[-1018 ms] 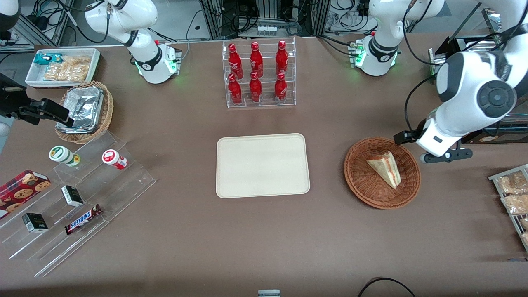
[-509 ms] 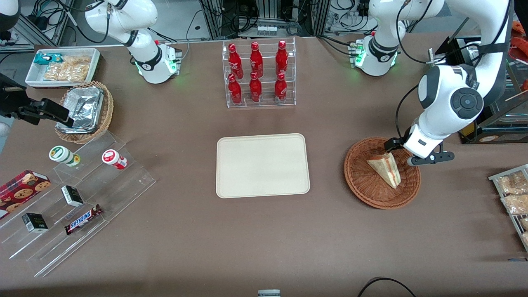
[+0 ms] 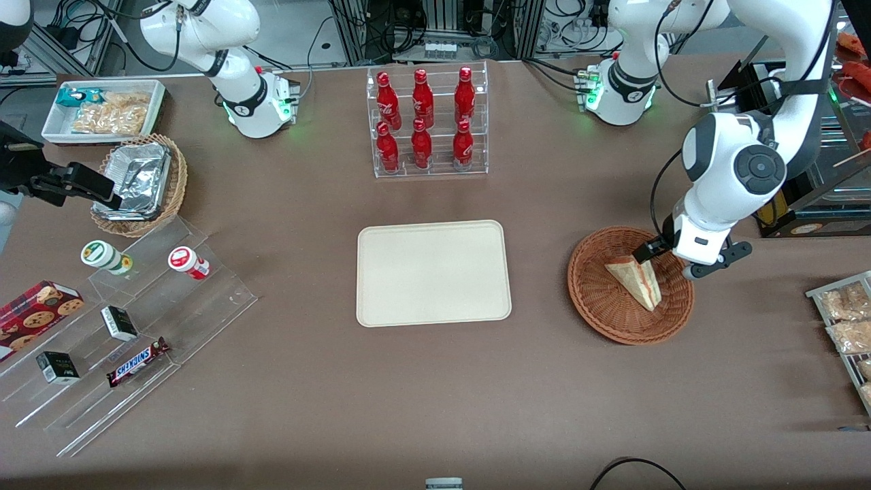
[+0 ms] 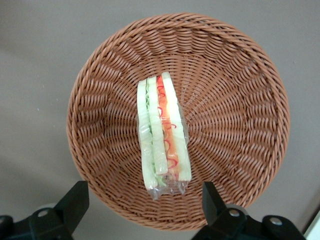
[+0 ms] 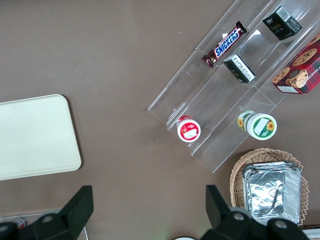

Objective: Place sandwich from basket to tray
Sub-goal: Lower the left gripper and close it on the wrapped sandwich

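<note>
The sandwich (image 3: 636, 278) (image 4: 163, 141), a wrapped white wedge with red and green filling, lies in the round reddish-brown woven basket (image 3: 602, 309) (image 4: 235, 100) toward the working arm's end of the table. My left gripper (image 3: 670, 262) (image 4: 145, 207) hangs open above the basket's rim, just above the sandwich's wide end, its two black fingers (image 4: 75, 200) spread wide and holding nothing. The cream rectangular tray (image 3: 433, 272) (image 5: 30, 135) sits bare at the middle of the table.
An acrylic rack of red bottles (image 3: 425, 122) stands farther from the front camera than the tray. Toward the parked arm's end are a stepped acrylic shelf (image 3: 129, 320) with snacks, a tan foil-lined basket (image 3: 139, 184) and a white bin (image 3: 102, 109). Snack packets (image 3: 844, 320) lie beside the basket.
The left arm has come straight down, bringing the gripper lower over the basket's rim by the sandwich. Nothing else moved.
</note>
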You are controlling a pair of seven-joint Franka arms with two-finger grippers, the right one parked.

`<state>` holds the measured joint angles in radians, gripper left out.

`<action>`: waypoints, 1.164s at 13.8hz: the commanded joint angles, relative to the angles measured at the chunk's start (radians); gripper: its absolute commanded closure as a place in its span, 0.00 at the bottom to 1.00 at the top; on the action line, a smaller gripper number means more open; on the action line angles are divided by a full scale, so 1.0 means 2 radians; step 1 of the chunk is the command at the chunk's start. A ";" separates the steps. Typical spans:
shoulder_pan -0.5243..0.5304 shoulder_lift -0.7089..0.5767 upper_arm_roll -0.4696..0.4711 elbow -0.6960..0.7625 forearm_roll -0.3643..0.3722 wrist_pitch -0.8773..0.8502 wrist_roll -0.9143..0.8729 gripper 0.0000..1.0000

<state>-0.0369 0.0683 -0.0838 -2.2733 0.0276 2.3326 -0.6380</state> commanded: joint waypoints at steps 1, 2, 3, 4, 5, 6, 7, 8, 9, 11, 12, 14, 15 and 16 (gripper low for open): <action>-0.003 0.006 -0.003 -0.022 0.005 0.039 -0.085 0.00; -0.005 0.019 -0.003 -0.022 0.005 0.049 -0.114 0.00; -0.017 0.028 -0.003 -0.022 0.005 0.062 -0.142 0.00; -0.021 0.035 -0.003 -0.022 0.005 0.072 -0.159 0.00; -0.021 0.039 -0.003 -0.022 0.005 0.075 -0.172 0.00; -0.021 0.047 -0.003 -0.021 0.005 0.081 -0.180 0.00; -0.021 0.055 -0.003 -0.020 0.005 0.091 -0.181 0.00; -0.021 0.063 -0.003 -0.019 0.006 0.098 -0.180 0.00; -0.021 0.069 -0.002 -0.018 0.006 0.101 -0.177 0.00; -0.020 0.072 -0.002 -0.017 0.006 0.102 -0.174 0.00; -0.020 0.075 -0.002 -0.017 0.006 0.102 -0.174 0.05; -0.020 0.077 -0.001 -0.016 0.005 0.102 -0.173 0.40; -0.020 0.076 -0.001 -0.015 0.006 0.102 -0.171 0.56; -0.020 0.075 -0.001 -0.014 0.007 0.100 -0.170 0.73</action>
<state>-0.0745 0.2145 -0.0889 -2.3124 0.0275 2.5226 -0.9679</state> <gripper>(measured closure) 0.269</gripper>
